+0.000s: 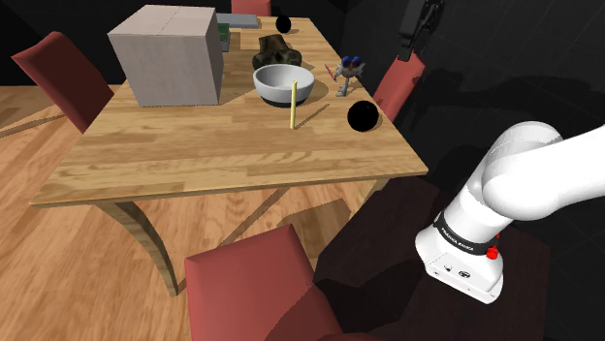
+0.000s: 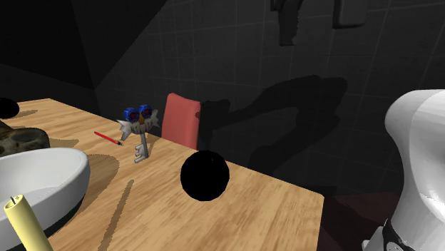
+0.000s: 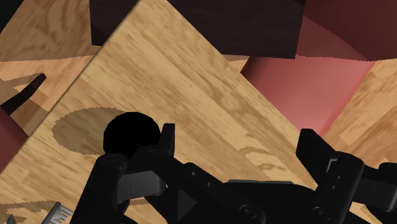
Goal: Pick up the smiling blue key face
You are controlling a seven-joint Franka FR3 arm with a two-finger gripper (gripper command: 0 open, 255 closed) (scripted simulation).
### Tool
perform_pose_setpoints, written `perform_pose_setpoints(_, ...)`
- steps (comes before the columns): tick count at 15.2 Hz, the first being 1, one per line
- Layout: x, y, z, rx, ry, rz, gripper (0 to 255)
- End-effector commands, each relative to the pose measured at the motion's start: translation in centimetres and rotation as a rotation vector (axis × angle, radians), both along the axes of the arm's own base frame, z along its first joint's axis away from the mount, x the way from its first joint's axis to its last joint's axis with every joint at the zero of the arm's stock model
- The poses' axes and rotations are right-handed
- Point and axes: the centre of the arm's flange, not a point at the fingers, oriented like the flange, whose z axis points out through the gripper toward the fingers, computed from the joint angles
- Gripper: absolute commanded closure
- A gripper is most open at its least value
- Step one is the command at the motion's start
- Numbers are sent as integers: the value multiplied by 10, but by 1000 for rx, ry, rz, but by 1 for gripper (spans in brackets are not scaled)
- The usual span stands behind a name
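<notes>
1. The claw (image 3: pixel 242 151) is spread: in the wrist view its two black fingers (image 3: pixel 167 141) stand well apart, with only bare wood between them and nothing pinched.
2. The blue key face (image 1: pixel 349 74) stands upright on the counter (image 1: pixel 194 145) near its right edge in the shoulder view. It has blue eyes on top and a grey key shaft below.
3. A thin red rod (image 2: pixel 108 137) juts out just beside the key face, towards the second exterior view's left.
4. A black ball (image 2: pixel 205 175) rests on the counter near the key face, closer to the counter's edge. In the wrist view this ball lies just beyond one finger, not between the two.
5. A white bowl (image 1: pixel 283 85) sits to the left of the key face in the shoulder view, with a yellow stick (image 1: pixel 294 105) standing upright in front of it.
6. A dark lumpy thing (image 1: pixel 273 50) lies behind the bowl, and a grey box (image 1: pixel 167 56) stands further left.
7. A second black ball (image 1: pixel 283 23) rests at the counter's far edge.
8. A red chair (image 2: pixel 180 121) stands just past the counter, behind the key face.
</notes>
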Motion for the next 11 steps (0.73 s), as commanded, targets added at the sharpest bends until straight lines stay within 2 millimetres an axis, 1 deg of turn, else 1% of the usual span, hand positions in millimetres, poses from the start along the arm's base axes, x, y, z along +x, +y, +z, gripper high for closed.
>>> perform_pose_setpoints(1, 0, 0, 0, 0, 0, 0, 0)
perform_pose_setpoints(6, 23, -55, -23, -14, 5, 135, 0)
perform_pose_setpoints(11, 53, -106, -45, -29, 10, 270, 0)
